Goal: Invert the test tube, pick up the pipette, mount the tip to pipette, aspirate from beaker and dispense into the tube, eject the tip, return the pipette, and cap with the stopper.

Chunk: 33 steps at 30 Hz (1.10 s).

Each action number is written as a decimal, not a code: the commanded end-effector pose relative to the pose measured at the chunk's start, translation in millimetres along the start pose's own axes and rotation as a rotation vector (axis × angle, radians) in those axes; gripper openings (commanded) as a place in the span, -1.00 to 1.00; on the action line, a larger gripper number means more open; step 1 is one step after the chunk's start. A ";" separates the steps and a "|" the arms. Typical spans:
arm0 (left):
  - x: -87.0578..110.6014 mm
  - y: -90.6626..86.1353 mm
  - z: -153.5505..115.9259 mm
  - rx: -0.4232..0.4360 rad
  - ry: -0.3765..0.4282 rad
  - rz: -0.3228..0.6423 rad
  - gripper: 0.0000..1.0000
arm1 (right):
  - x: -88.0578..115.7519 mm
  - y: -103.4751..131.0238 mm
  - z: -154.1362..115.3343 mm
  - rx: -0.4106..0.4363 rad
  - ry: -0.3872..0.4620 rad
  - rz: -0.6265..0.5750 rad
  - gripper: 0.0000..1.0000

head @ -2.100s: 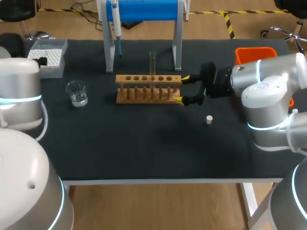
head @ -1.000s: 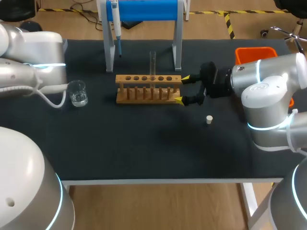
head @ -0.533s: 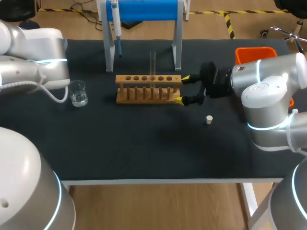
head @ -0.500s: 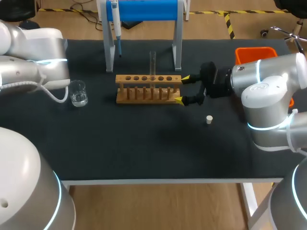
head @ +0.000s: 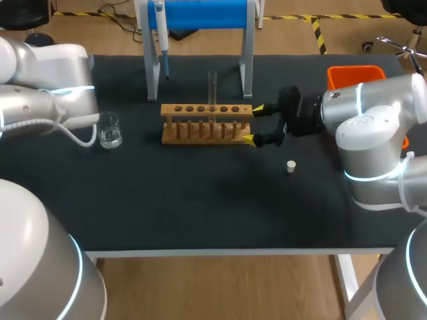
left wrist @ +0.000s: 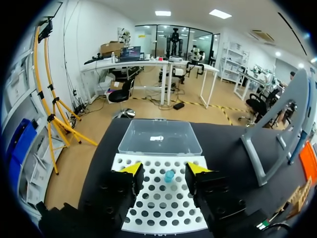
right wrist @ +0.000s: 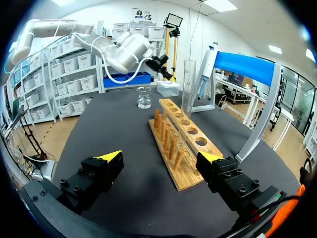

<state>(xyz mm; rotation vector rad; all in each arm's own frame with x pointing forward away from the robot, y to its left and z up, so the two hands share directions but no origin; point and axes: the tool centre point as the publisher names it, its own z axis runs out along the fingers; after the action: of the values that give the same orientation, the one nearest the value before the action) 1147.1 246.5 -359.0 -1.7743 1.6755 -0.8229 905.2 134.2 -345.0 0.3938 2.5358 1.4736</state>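
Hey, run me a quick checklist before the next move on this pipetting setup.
1. Test tube upright in the wooden rack: ok.
2. Pipette in a gripper: not ok, it hangs on the stand.
3. Left gripper open above the tip box: ok.
4. Right gripper open at the rack's end: ok.
5. Beaker upright: ok.
6. Stopper free on the table: ok.

The test tube point(head: 213, 90) stands in the rack point(head: 207, 124), beaker point(head: 107, 129) to its left, stopper point(head: 291, 166) right.
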 end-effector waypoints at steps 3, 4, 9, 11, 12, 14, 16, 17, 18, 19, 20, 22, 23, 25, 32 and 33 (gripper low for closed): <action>0.3 2.9 3.4 0.010 -0.001 -0.001 0.24 | -0.5 -0.5 -0.8 -0.001 0.002 -0.001 1.00; 0.3 2.9 3.8 0.010 -0.001 -0.001 0.23 | -0.5 -0.5 -0.8 -0.001 0.002 -0.001 1.00; 0.2 3.2 5.0 0.010 -0.005 0.000 0.13 | -0.5 -0.5 -0.8 -0.001 0.002 -0.001 1.00; -0.1 3.2 5.3 0.010 -0.007 -0.001 0.11 | -0.5 -0.5 -0.8 -0.001 0.002 -0.001 1.00; -0.3 3.2 5.4 0.009 -0.008 0.000 0.09 | -0.5 -0.5 -0.8 -0.001 0.002 -0.001 1.00; -1.2 2.9 5.9 0.009 -0.010 0.001 0.10 | -0.5 -0.5 -0.8 -0.001 0.002 -0.001 1.00; -2.0 2.6 6.6 0.009 -0.013 0.003 0.05 | -0.5 -0.5 -0.8 -0.001 0.002 -0.001 1.00; -2.1 2.4 6.8 0.009 -0.014 0.004 0.04 | -0.5 -0.5 -0.8 -0.001 0.002 -0.001 1.00; -2.3 2.0 7.1 0.008 -0.015 0.006 0.01 | -0.5 -0.5 -0.8 -0.001 0.002 -0.001 1.00; -2.3 1.7 7.3 0.008 -0.016 0.009 -0.01 | -0.5 -0.5 -0.8 -0.001 0.002 -0.001 1.00; -2.2 1.1 7.8 0.007 -0.016 0.010 -0.01 | -0.5 -0.5 -0.8 -0.001 0.002 -0.001 1.00; -1.7 0.0 8.6 0.007 -0.016 0.015 -0.02 | -0.5 -0.5 -0.8 -0.001 0.002 -0.001 1.00; -1.8 -0.6 9.2 0.007 -0.016 0.017 -0.02 | -0.5 -0.5 -0.8 -0.001 0.002 -0.001 1.00; -1.9 -1.2 9.8 0.006 -0.016 0.021 -0.04 | -0.5 -0.5 -0.8 -0.001 0.002 -0.001 1.00; -1.4 -2.3 11.8 0.002 -0.018 0.029 -0.11 | -0.5 -0.5 -0.8 -0.001 0.002 -0.001 1.00; -1.4 -2.4 11.9 0.001 -0.018 0.030 -0.11 | -0.5 -0.5 -0.8 -0.001 0.002 -0.001 1.00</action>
<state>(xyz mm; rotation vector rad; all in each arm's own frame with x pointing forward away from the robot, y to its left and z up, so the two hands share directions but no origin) 1152.8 247.4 -363.5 -1.7426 1.6789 -0.7982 905.2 134.2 -345.0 0.3938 2.5358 1.4736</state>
